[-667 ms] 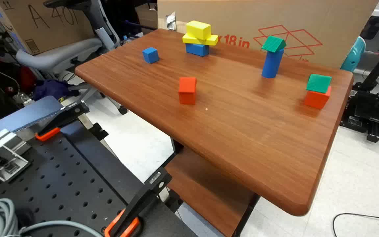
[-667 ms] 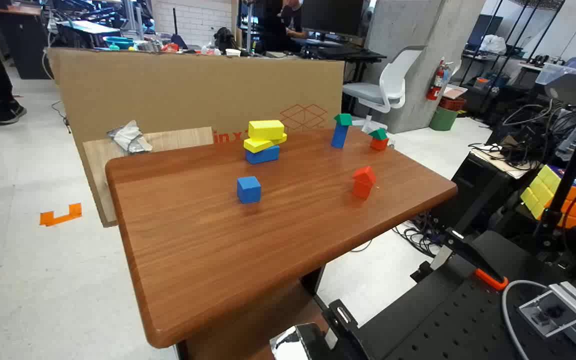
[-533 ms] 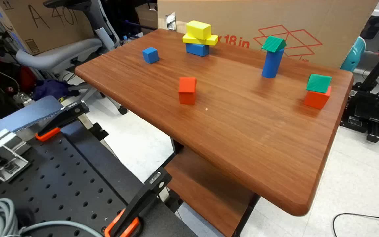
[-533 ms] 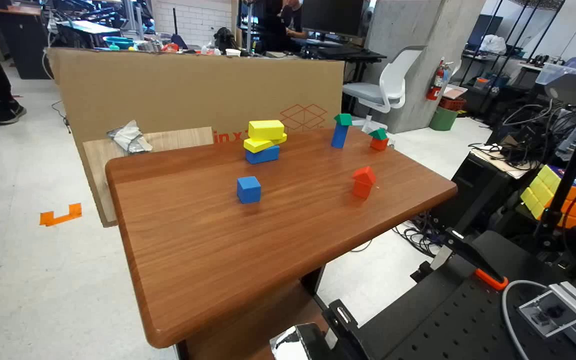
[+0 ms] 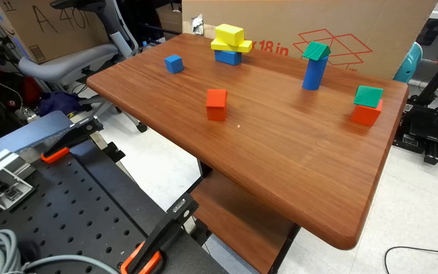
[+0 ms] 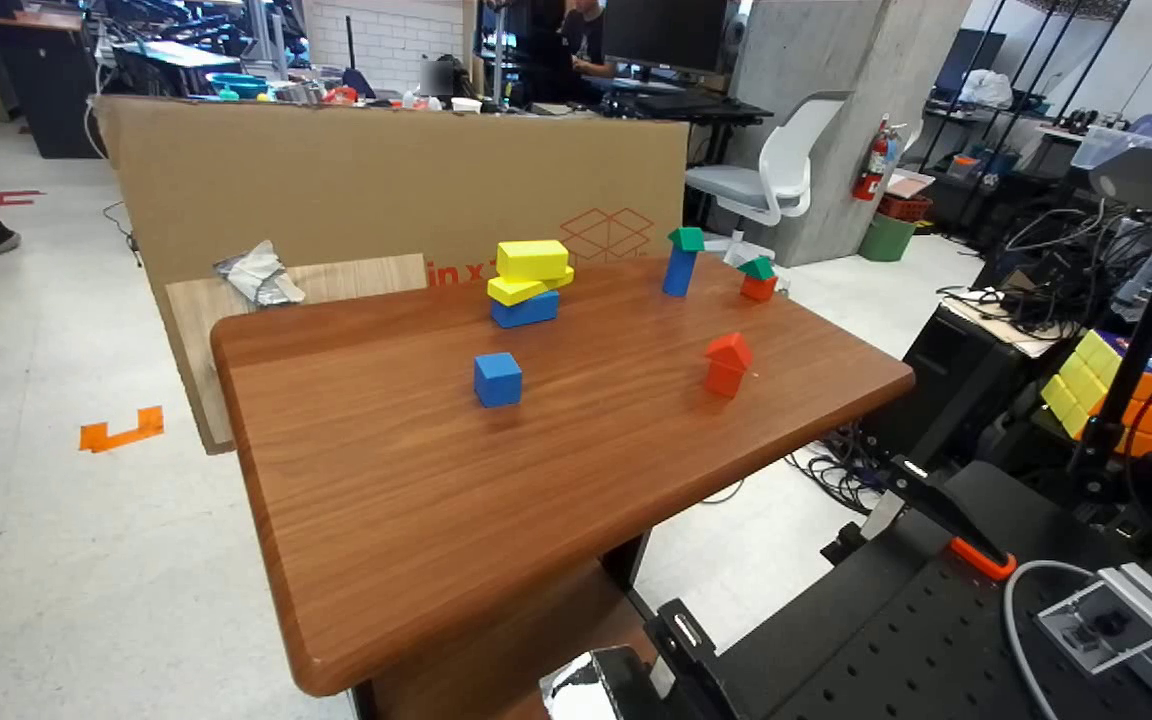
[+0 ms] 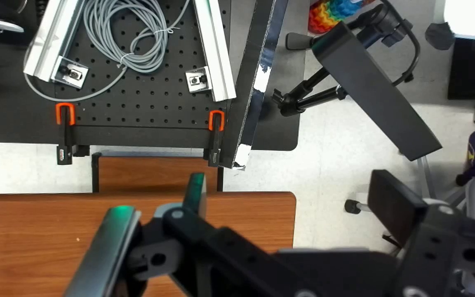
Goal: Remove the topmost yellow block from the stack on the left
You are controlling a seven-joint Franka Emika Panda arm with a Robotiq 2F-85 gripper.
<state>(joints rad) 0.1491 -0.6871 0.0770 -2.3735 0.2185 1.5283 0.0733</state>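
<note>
A brown wooden surface (image 5: 280, 152) shows in both exterior views, with a large cardboard panel (image 6: 386, 170) standing along one of its long sides. In the wrist view the claw (image 7: 289, 196) comes in from the bottom of the picture, its fingers (image 7: 392, 202) spread wide apart; one is seen against a corner of the surface, the opposite one against the pale floor (image 7: 324, 161). The wrist is turned so that its camera looks down past the claw; how high the claw hangs cannot be told. Beyond the fingers lies a black pegboard (image 7: 146, 112), with two orange-and-black clamps (image 7: 215, 142) at the edge nearest the claw and a coil of grey cable (image 7: 149, 64) on top. Well apart from the claw stands the stack (image 6: 526, 288), on the cardboard side of the surface: the topmost yellow block (image 5: 229, 35) sits untouched on a flat yellow block (image 5: 229, 47), which rests in turn on a blue block (image 5: 226, 58). Also well apart from the claw are a blue cube (image 5: 174, 64), a red block (image 6: 724, 379) bearing a red wedge (image 6: 729, 349), a blue post (image 5: 314, 74) topped by a green wedge (image 5: 316, 50), and, near that post, a second red block (image 5: 366, 115) under a second green wedge (image 5: 368, 96).
</note>
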